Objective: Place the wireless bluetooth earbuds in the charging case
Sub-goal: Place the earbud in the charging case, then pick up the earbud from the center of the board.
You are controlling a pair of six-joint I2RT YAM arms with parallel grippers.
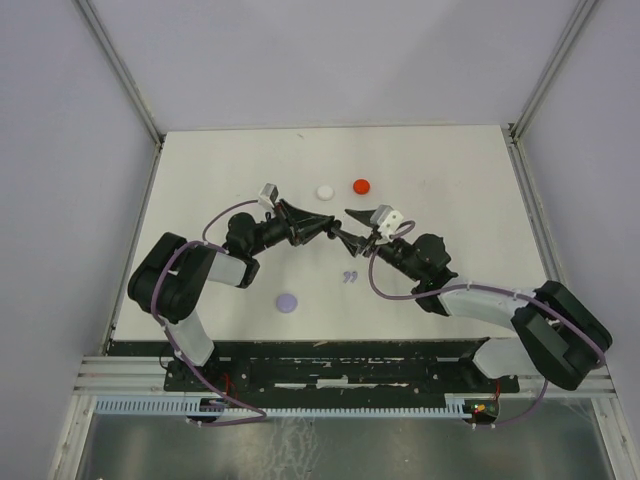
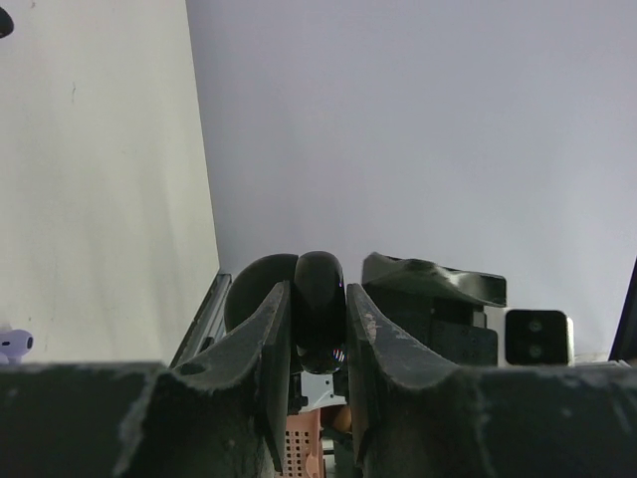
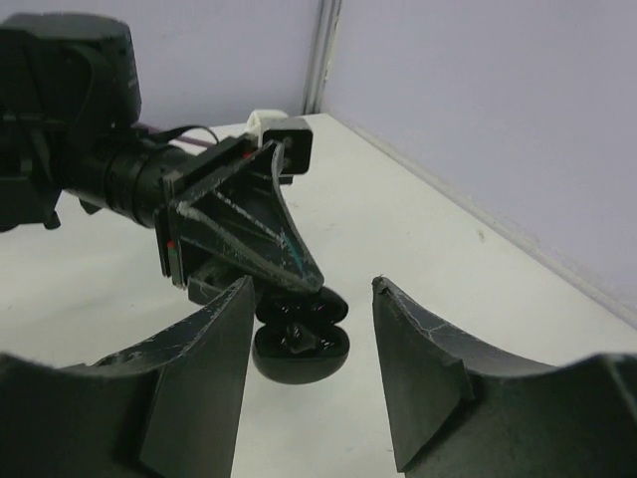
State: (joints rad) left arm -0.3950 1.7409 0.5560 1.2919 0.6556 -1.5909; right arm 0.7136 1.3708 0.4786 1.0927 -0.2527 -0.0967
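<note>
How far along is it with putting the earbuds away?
Nothing is surely done yet. The left hand grips a black case, and the right hand stands open and empty before it. Whether earbuds sit inside, I cannot tell. Two lavender earbuds lie loose on the table, not yet put away.

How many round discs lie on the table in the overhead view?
3: white disc and red disc side by side in the far half, lavender disc at the near left. Others may be hidden.
</note>
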